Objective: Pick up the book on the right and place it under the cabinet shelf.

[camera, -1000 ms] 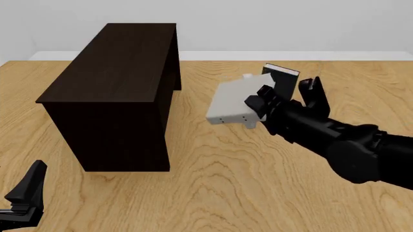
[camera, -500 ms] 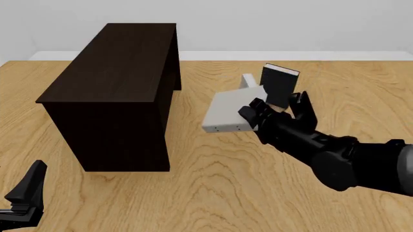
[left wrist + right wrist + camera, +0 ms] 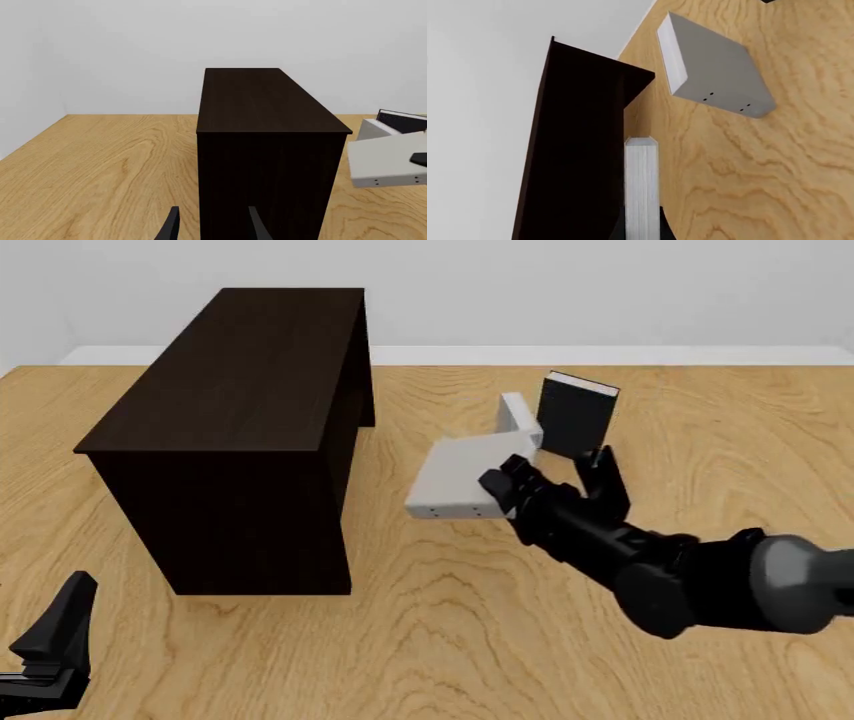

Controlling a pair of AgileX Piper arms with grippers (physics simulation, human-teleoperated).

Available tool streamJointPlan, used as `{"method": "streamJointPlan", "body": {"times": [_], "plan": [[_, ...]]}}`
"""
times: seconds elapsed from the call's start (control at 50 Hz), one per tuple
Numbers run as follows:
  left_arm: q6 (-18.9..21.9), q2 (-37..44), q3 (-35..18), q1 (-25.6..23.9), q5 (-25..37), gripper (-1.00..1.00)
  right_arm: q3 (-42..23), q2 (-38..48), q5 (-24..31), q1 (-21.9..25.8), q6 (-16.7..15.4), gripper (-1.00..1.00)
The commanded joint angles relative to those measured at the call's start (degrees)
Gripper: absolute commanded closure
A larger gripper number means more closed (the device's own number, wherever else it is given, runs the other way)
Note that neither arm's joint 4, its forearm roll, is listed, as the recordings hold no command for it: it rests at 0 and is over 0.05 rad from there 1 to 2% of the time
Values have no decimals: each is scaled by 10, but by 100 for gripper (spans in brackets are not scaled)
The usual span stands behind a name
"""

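Observation:
My right gripper (image 3: pixel 550 482) is shut on the book (image 3: pixel 454 480), a thin light grey hardcover with small dark dots on its spine. It hangs above the table, just right of the cabinet shelf (image 3: pixel 254 390), a big dark brown box. In the right wrist view the book (image 3: pixel 642 190) shows edge-on with white pages, next to the cabinet shelf (image 3: pixel 580 150). The left wrist view has the book (image 3: pixel 387 160) to the right of the cabinet shelf (image 3: pixel 267 105). My left gripper (image 3: pixel 54 640) rests open near the table's front left corner, its fingers (image 3: pixel 172 230) holding nothing.
A black book (image 3: pixel 578 418) stands upright behind my right gripper. A second grey book (image 3: pixel 514 412) stands beside it, also seen in the right wrist view (image 3: pixel 714 75). The wooden table (image 3: pixel 441 640) ends at a white wall behind.
My right gripper has carried the book left and lower, closer to the cabinet's right side. The left arm has not moved.

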Motion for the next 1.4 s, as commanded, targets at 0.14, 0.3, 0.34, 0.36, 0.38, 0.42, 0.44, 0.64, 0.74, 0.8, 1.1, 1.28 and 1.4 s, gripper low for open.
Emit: {"method": "streamJointPlan", "body": {"times": [0.14,0.3,0.34,0.36,0.38,0.42,0.44,0.64,0.74,0.8,1.1,1.28,1.4], "plan": [[0,0,0,0,0,-100,-14,36,-39,5,23,100],[0,0,0,0,0,-100,-26,50,-45,7,23,100],[0,0,0,0,0,-100,-28,58,-49,7,23,100],[0,0,0,0,0,-100,-29,62,-51,7,23,100],[0,0,0,0,0,-100,-29,65,-54,8,23,100],[0,0,0,0,0,-100,-32,71,-57,11,24,100],[0,0,0,0,0,-100,-32,71,-57,11,24,100],[0,0,0,0,0,-100,-44,90,-64,26,26,100],[0,0,0,0,0,-100,-50,101,-71,30,29,100],[0,0,0,0,0,-100,-52,105,-72,32,29,100],[0,0,0,0,0,-100,-69,132,-89,43,39,100],[0,0,0,0,0,-100,-86,146,-97,55,45,100],[0,0,0,0,0,-100,-97,159,-102,59,50,100]]}}
